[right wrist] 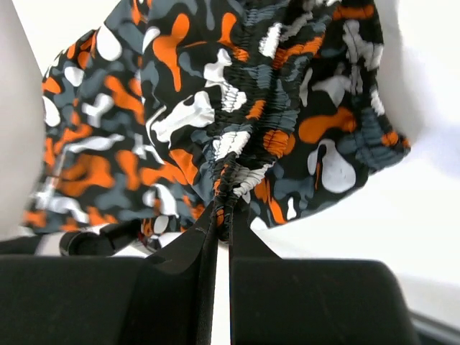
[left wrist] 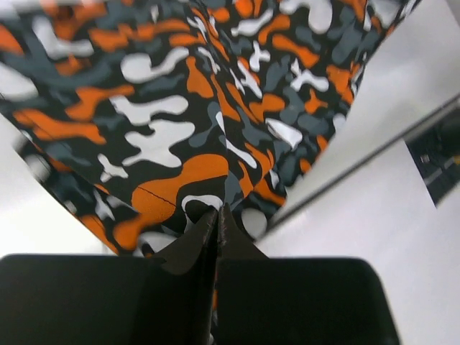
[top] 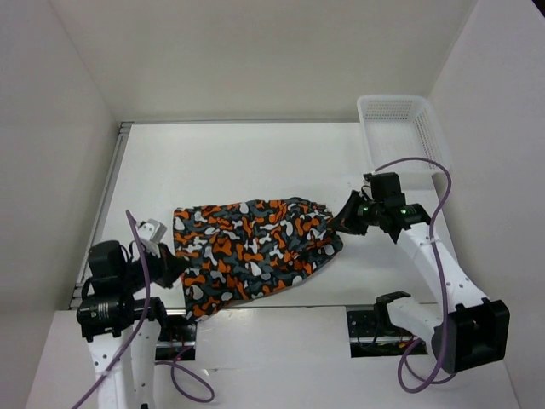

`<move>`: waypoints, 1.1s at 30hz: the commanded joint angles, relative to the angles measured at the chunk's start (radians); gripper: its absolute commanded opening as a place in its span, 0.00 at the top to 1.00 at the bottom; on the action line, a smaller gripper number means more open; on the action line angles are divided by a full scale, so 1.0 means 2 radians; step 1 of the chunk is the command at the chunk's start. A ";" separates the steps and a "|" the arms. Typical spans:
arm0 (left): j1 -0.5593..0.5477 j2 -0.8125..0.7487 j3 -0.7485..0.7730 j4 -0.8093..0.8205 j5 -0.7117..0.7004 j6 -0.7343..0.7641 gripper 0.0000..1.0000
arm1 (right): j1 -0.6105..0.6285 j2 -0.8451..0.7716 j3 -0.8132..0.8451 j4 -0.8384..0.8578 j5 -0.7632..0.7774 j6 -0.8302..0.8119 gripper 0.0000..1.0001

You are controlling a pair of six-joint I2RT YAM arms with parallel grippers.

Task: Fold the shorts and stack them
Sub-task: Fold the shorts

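Top external view: spread across the front middle of the worktop, close to its front edge, the shorts, with both ends raised a little. Pinched about midway along the cloth's left edge by the left gripper and at its right end by the right gripper. Probably held this way to draw the cloth taut and flat between the arms before a fold. Parked at the back-right corner, well apart from the cloth, a white basket.

Left wrist view: clamped by the left gripper with no gap between the jaws, a thin edge of the shorts. Stretched away from the fingertips as a sloping sheet, so lifted rather than lying slack.

Right wrist view: nipped by the right gripper, jaws almost together, the gathered waistband of the shorts. A sensible place to grip, being thick and bunched and so less likely to slip under tension. Hard to tell whether one fold is already in. No stack to be seen, so judged an early stage.
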 commanded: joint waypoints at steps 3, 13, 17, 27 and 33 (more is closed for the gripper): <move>-0.015 -0.066 -0.020 -0.168 -0.006 0.003 1.00 | -0.003 -0.035 -0.021 -0.057 -0.011 0.044 1.00; -0.168 -0.102 -0.045 -0.123 -0.065 0.003 0.00 | -0.003 -0.067 -0.041 -0.061 0.026 0.082 0.14; -0.223 -0.048 -0.058 0.026 -0.114 0.003 0.00 | -0.003 -0.078 -0.041 -0.032 0.040 0.093 0.09; -0.233 0.235 -0.020 0.216 -0.257 0.003 0.65 | 0.044 0.006 0.029 0.044 0.145 0.103 0.93; -0.223 0.375 0.026 0.261 -0.269 0.003 0.68 | 0.066 0.096 0.029 0.104 0.107 0.090 0.93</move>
